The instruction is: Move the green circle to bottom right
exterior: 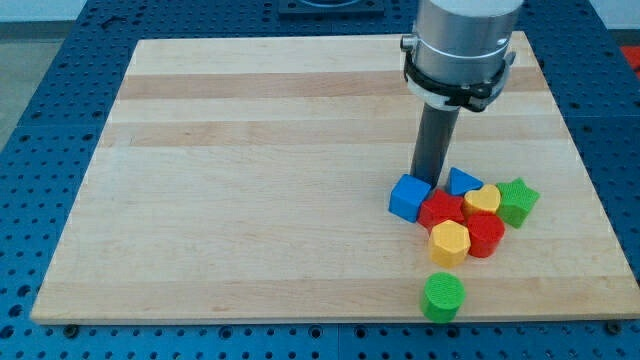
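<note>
My tip [430,182] is set just behind blue cube [408,197], gripping nothing. Green circle block [442,297] lies apart nr wooden board [250,180] bottom edge, below yellow hexagon block [449,242].

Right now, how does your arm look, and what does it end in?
My arm is a wide silver-grey cylinder with a black ring at its base. A straight dark rod hangs below it; my tip sits just behind the blue cube.
</note>
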Controlling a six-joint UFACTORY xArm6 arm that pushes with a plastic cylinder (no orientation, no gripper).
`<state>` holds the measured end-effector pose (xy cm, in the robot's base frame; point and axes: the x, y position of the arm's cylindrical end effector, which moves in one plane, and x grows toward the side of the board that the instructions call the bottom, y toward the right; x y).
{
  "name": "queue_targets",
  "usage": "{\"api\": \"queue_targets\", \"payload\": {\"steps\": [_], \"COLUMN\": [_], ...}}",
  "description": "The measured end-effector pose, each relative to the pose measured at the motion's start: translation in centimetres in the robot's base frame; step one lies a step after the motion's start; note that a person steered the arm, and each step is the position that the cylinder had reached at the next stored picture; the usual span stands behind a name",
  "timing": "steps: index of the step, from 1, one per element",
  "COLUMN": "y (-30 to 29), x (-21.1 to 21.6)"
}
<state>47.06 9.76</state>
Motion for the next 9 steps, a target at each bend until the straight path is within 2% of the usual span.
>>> {"api": "queue_targets", "payload": {"steps": [1, 2, 4, 5, 6, 8, 9], "y": [-5.1, -9.4, -10.6, -10.6, -10.3, -0.5, 1.6], "x": [-0.5, 2.6, 13.3, 14.8, 14.8, 14.8, 14.2]}}
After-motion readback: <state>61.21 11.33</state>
